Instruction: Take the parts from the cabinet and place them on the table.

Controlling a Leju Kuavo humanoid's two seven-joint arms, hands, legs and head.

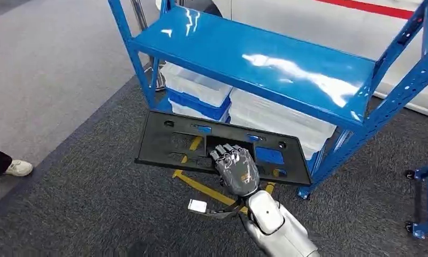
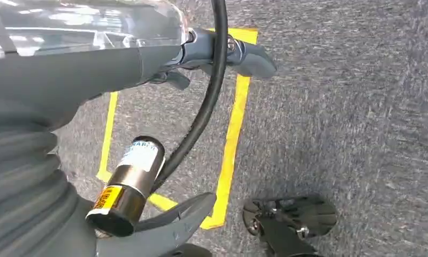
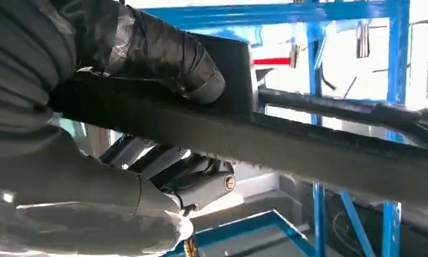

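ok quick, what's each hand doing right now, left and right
Left hand: cannot be told; hangs over the floor, fingers mostly hidden.
Right hand: holding the black panel by its near edge.

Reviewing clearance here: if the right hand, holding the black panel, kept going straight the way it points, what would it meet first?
Probably the blue rack: the right hand grips the black panel and points toward its lower bay with white bins. Depth is unclear.

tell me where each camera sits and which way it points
Head view: high on the body, looking down at the blue rack and black panel held by the right robot hand.
Left wrist view: looks down at carpet and yellow tape; left robot hand holds nothing.
Right wrist view: behind the right hand, facing the rack.
Head and right wrist share panel and rack.
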